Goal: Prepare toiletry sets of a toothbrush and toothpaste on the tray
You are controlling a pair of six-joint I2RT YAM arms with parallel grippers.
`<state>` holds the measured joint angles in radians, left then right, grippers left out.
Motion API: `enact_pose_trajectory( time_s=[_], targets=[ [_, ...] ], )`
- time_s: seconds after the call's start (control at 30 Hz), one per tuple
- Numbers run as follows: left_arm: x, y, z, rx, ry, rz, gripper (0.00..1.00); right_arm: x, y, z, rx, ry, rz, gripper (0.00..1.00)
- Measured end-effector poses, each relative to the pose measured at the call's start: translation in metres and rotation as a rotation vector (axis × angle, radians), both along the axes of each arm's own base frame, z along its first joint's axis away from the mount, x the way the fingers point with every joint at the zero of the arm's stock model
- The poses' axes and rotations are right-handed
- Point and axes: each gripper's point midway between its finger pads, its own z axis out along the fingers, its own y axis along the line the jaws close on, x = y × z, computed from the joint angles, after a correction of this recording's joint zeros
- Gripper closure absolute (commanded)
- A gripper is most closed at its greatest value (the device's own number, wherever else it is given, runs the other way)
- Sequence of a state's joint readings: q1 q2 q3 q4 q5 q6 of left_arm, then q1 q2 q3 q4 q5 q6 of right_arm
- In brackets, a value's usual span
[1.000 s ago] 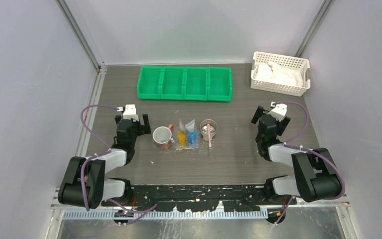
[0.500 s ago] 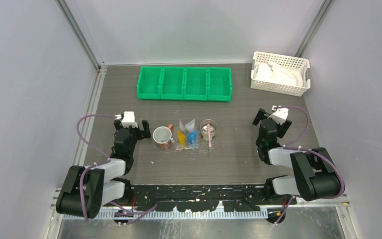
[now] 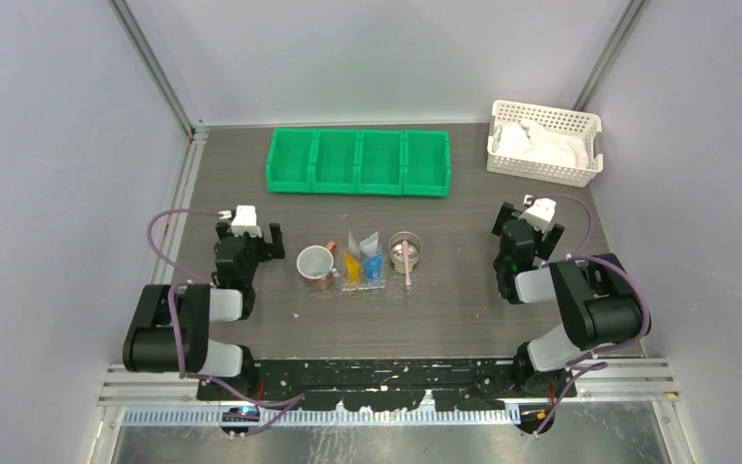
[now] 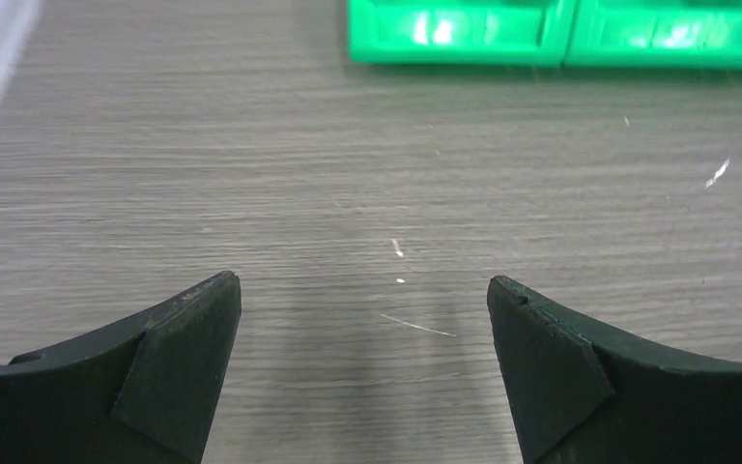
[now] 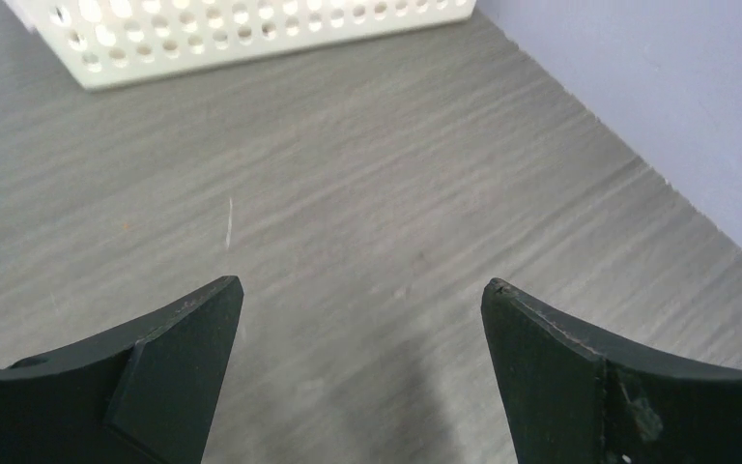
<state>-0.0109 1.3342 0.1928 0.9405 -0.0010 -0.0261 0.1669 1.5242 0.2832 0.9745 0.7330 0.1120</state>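
The see-through tray [image 3: 387, 283] lies mid-table between two cups. A yellow-orange toothpaste tube [image 3: 352, 266] and a blue one [image 3: 374, 264] stand on it, with pale tubes [image 3: 368, 241] behind them. A pale pink toothbrush [image 3: 407, 263] leans out of the metal cup [image 3: 405, 246]. I cannot make out a grey-silver toothbrush. My left gripper [image 3: 248, 230] is open and empty, left of the white mug [image 3: 315, 263]. In the left wrist view it [image 4: 362, 290] hangs over bare table. My right gripper [image 3: 529, 220] is open and empty, far right of the cups. In the right wrist view it [image 5: 362, 290] is also over bare table.
A green four-compartment bin [image 3: 358, 161] stands at the back and shows in the left wrist view [image 4: 560, 34]. A white lattice basket [image 3: 544, 142] with white cloth is at the back right, also in the right wrist view [image 5: 251, 39]. The side wall [image 5: 657, 87] is close on the right.
Both grippers have barely moved. The left gripper is still left of the mug. The right gripper has shifted little. Cups, tubes and toothbrush have not moved.
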Motion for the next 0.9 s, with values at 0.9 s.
enact_pose_trajectory(
  time_s=[0.9],
  targets=[
    [0.032,-0.001,-0.026,-0.040,0.094,0.020,0.00,0.024,0.005,-0.010,0.101,0.011,0.145,0.01]
  ],
)
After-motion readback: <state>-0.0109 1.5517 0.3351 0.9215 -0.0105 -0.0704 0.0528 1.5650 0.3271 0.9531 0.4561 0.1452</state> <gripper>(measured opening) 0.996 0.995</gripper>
